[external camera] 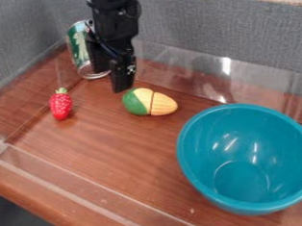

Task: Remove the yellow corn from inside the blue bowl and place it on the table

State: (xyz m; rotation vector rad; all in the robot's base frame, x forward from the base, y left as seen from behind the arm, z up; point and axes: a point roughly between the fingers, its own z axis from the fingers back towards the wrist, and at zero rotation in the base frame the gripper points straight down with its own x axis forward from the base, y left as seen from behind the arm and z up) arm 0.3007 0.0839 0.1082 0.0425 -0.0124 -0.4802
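The yellow corn (150,102), a small oval yellow-orange toy with a green end, lies on the table (79,153), outside the blue bowl. The blue bowl (214,130) stands at the front right with nothing inside it. My gripper (111,77) points down, just behind and left of the corn and slightly above the tabletop. Its jaws are open with nothing between them.
A red toy strawberry (62,104) lies left of the corn. A green tin can (78,42) stands behind the gripper at the back. Clear acrylic walls (190,69) edge the tabletop.
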